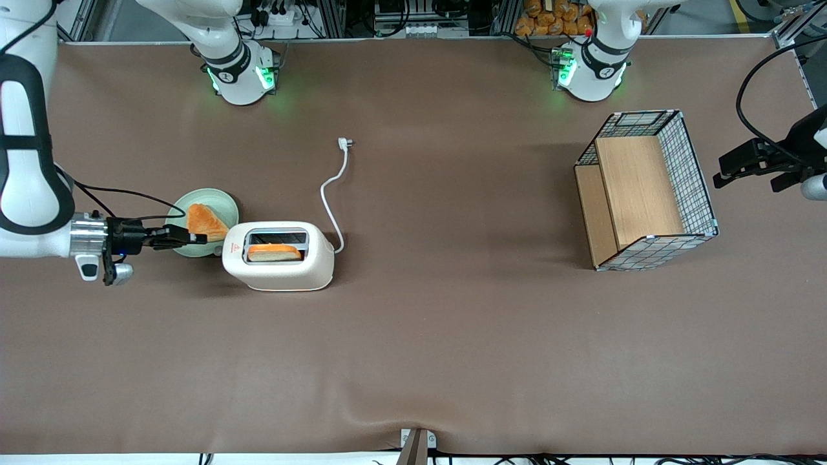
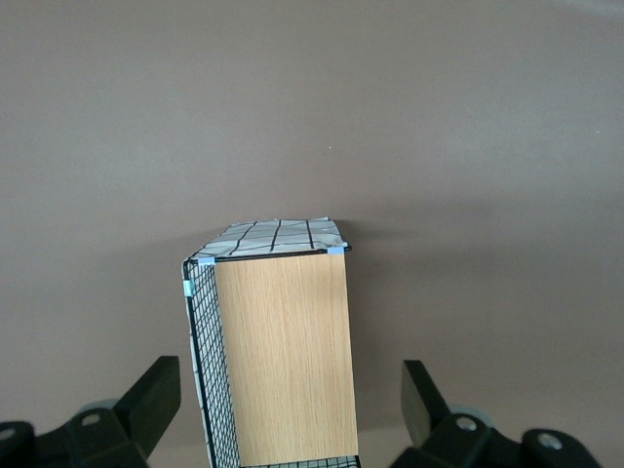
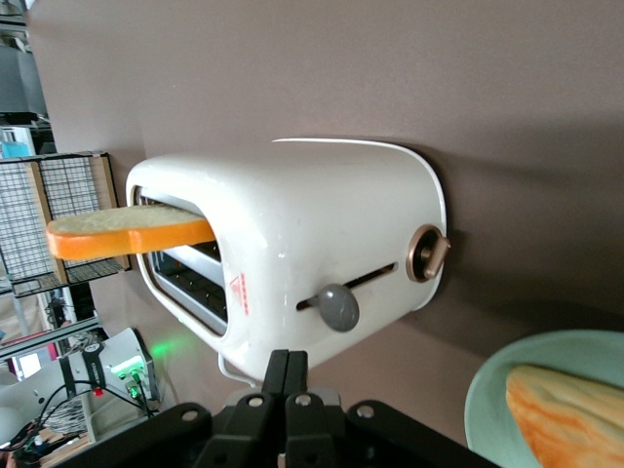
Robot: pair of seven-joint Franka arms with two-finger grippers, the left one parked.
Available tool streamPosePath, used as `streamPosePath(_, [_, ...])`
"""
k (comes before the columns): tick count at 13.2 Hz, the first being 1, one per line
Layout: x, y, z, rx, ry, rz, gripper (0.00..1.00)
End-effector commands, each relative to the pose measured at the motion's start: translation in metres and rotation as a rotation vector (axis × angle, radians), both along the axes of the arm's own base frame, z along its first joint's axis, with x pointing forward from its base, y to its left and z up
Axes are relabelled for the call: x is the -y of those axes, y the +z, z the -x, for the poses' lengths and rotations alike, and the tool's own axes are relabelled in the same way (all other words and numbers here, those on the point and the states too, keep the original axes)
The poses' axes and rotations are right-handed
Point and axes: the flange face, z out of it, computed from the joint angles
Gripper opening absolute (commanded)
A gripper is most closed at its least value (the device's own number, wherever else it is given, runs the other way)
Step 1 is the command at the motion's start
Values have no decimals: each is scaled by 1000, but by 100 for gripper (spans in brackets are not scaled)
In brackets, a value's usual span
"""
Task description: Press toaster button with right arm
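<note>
Now, claw [image 3: 289, 369]: fingers pressed together, holding nothing.
Toaster [image 3: 322, 244]: just ahead of claw.
Button [image 3: 338, 306]: facing claw, apart.

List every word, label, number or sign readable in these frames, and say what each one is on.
No text can be read in any view.
The toaster bears a small red triangle sign with red print under it, too small to read; it also shows as a red mark in the front view.
The gripper, fingers shut, points at the toaster's control end; no marking shows on it.
</note>
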Motion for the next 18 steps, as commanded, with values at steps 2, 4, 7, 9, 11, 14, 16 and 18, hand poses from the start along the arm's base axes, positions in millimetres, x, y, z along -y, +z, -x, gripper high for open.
streamPosePath(2, [2,-13,-14,23,-8,-47,0])
streamPosePath(4, [0,-22,-13,44,10,-72,0])
streamPosePath(7, [-2,-29,-13,39,-2,-91,0])
streamPosePath(9, [-4,-35,-13,29,-1,-95,0])
streamPosePath(11, [-2,-42,-11,33,9,-100,0])
streamPosePath(14, [-4,-52,-10,24,12,-105,0])
streamPosePath(16, [-3,-59,-9,22,15,-111,0])
streamPosePath(18, [-3,-65,-9,37,20,-129,0])
